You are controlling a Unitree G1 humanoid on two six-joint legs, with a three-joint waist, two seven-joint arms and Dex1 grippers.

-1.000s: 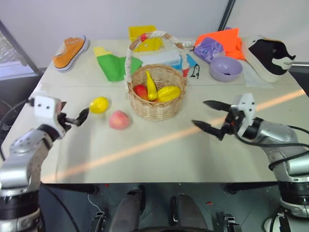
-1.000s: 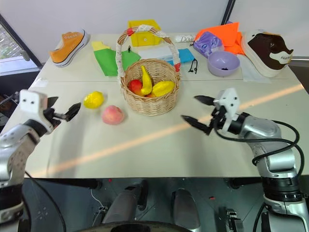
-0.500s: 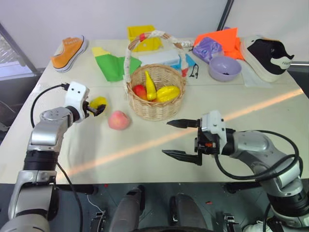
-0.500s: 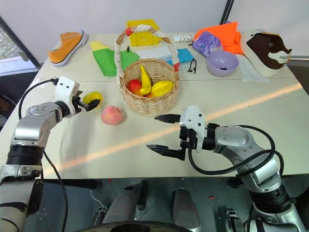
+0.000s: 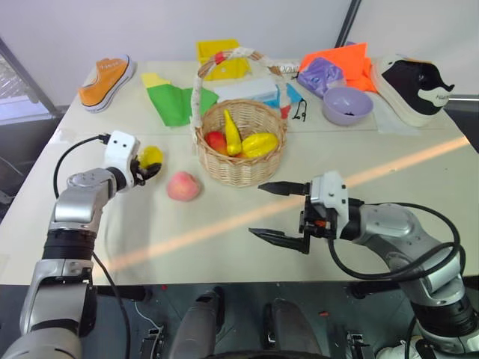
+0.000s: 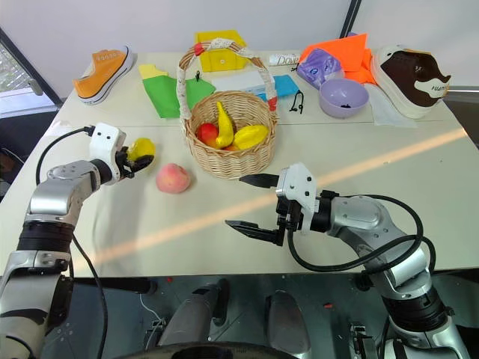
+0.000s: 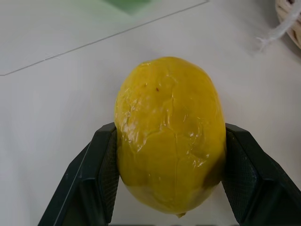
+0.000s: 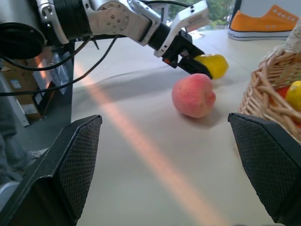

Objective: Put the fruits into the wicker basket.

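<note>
1. Left wrist view: the left gripper (image 7: 167,155) has its two black fingers (image 7: 101,179) pressed against both flanks of the glossy yellow lemon-shaped toy fruit (image 7: 167,136), whose long axis runs along the fingers.
2. Lemon sits on or just above the pale desk (image 5: 224,239), left of the round tan wicker basket (image 5: 241,149); which cannot be told.
3. Round pink-red toy peach (image 5: 183,186) lies between lemon and basket, nearer the left arm.
4. Right gripper (image 5: 281,211) hovers with fingers spread wide, holding nothing.
5. Basket already contains yellow and red fruits; the lilac bowl (image 5: 348,105) stands well apart.
</note>
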